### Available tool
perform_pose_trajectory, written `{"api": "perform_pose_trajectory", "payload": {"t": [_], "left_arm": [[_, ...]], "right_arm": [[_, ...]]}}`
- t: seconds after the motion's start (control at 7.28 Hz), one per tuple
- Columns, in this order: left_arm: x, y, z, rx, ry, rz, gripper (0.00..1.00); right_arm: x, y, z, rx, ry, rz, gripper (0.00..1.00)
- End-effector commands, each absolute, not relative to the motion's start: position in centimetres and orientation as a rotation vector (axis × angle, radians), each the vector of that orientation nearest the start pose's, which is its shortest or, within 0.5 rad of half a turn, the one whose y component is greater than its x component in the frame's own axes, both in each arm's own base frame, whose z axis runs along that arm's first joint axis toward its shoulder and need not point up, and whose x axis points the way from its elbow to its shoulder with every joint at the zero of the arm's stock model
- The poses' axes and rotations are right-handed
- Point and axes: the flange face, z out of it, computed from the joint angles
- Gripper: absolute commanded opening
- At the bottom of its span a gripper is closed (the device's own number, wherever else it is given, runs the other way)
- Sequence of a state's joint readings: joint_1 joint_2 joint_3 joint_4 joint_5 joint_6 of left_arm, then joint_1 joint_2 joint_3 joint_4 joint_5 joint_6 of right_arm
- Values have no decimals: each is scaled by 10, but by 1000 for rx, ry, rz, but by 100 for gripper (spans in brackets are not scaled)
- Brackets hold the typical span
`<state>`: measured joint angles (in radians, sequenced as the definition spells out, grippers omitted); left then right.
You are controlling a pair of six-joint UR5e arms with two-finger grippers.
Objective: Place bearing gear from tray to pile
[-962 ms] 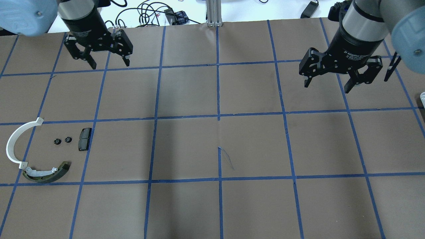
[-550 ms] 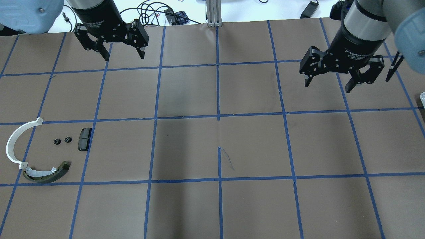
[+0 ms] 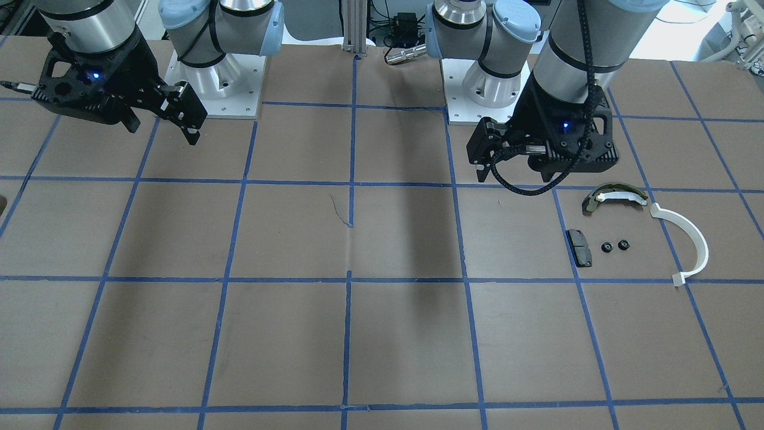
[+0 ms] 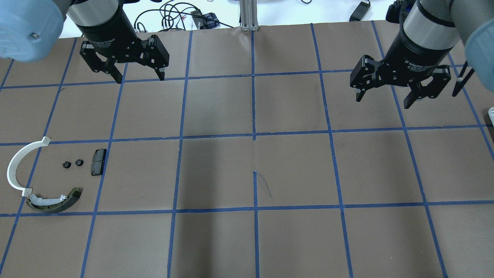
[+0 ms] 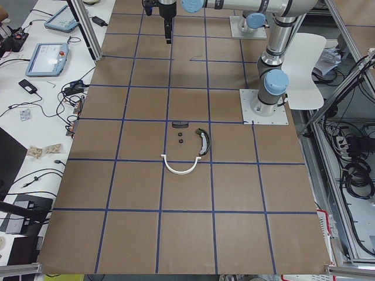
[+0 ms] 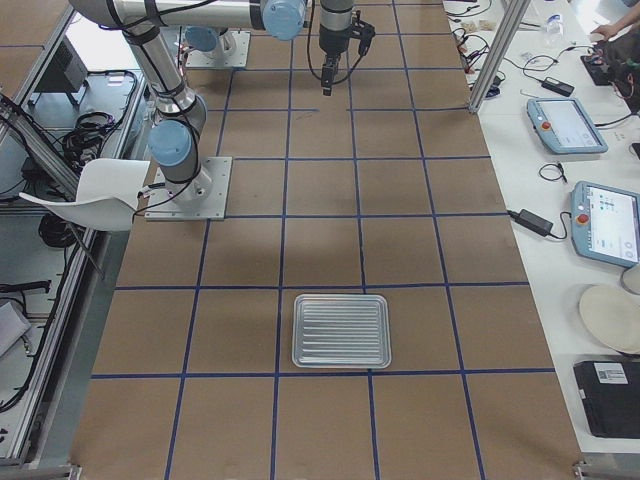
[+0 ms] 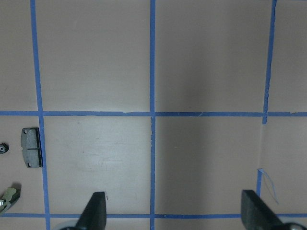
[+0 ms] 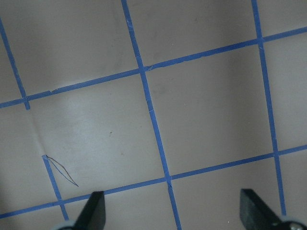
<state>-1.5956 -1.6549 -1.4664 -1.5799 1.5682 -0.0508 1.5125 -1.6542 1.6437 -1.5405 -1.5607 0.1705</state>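
The left gripper (image 4: pixel 141 77) and right gripper (image 4: pixel 383 101) are both hovering wide open and empty above the surface (image 4: pixel 293 170). Two small black gears (image 4: pixel 66 165) are lying in the pile (image 4: pixel 79 162), between the white arc (image 4: pixel 10 172) and the black pad (image 4: pixel 98 162). The tray (image 6: pixel 340 330) is looking bare, though it is small in view, so the task is probably just starting.

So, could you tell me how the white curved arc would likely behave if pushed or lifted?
The white arc looks thin, so probably light and springy. Pushed at one end, it would likely pivot rather than slide straight, perhaps nudging the olive shoe beside its end.
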Motion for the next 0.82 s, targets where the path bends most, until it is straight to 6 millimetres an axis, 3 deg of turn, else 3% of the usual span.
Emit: {"api": "perform_pose_trajectory", "payload": {"t": [0.0, 0.69], "left_arm": [[-139, -521, 495, -55, 3139, -122, 100], [-138, -523, 493, -48, 3139, -130, 100]], "right_arm": [[108, -463, 488, 357, 3111, 8, 100], [107, -458, 495, 384, 3113, -14, 100]]}}
